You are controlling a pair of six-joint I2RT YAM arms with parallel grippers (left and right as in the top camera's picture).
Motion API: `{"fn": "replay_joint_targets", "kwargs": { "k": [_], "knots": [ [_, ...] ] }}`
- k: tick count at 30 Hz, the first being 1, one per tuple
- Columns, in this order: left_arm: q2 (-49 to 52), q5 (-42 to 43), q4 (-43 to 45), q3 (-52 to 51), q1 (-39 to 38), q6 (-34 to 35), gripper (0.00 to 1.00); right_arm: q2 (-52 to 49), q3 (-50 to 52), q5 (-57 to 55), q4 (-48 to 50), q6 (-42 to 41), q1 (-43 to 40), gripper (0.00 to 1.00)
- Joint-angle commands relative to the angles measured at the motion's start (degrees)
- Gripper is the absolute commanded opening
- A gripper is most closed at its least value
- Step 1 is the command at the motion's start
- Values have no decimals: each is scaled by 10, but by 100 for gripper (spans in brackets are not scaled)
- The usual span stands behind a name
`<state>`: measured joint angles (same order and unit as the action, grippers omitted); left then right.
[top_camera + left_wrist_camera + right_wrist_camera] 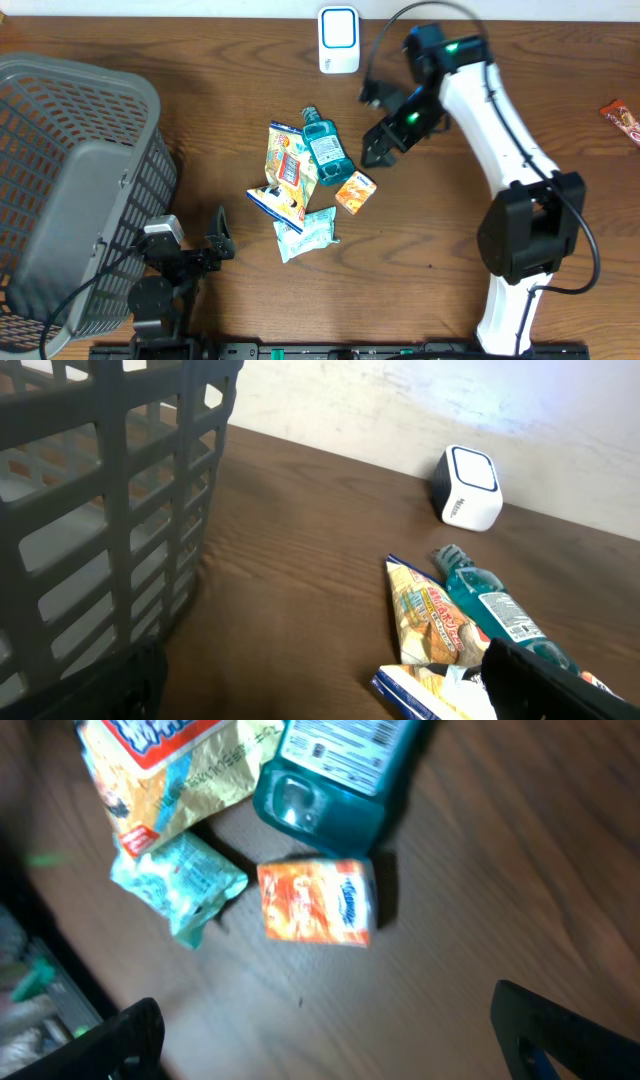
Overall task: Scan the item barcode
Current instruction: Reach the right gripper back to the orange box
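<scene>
A small heap of goods is seen at the middle of the worktop [450,230], well apart from the white scanner [339,40] standing at the far edge. A teal bottle [326,145] is laid flat with its long axis running from far to near, the cap turned toward the far edge and slightly left, the base toward the near right. A snack bag [290,160] is laid alongside it on the left, touching it. An orange pack [355,192] is set just beside the bottle's base, and a teal-and-white packet [275,205] is found at the near end of the heap. The right gripper [372,152] is held just to the right of the bottle, its jaws spread wide and nothing grasped. The left gripper [222,238] is parked near the grey basket [100,72], likewise released and empty. A wrapped bar [622,120] at the right edge is shown only from overhead. From the left wrist the bottle's cap is seen aimed roughly toward the scanner. From the right wrist, though blurred, the bottle's base and the orange pack are shown close up, with print at one end of the pack.
</scene>
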<state>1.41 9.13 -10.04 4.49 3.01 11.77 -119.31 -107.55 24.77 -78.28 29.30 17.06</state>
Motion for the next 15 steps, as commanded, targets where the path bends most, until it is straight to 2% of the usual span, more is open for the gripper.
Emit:
{"fn": "replay_joint_targets", "kwargs": {
  "k": [1, 8, 15],
  "knots": [
    [0, 9, -14, -9, 1, -1, 100, 0, 37, -13, 24, 26, 10, 99],
    [0, 9, -14, -9, 1, -1, 100, 0, 109, -13, 76, 9, 32, 99],
    [0, 9, -14, -9, 1, -1, 100, 0, 126, -2, 113, -9, 32, 99]
  ]
}}
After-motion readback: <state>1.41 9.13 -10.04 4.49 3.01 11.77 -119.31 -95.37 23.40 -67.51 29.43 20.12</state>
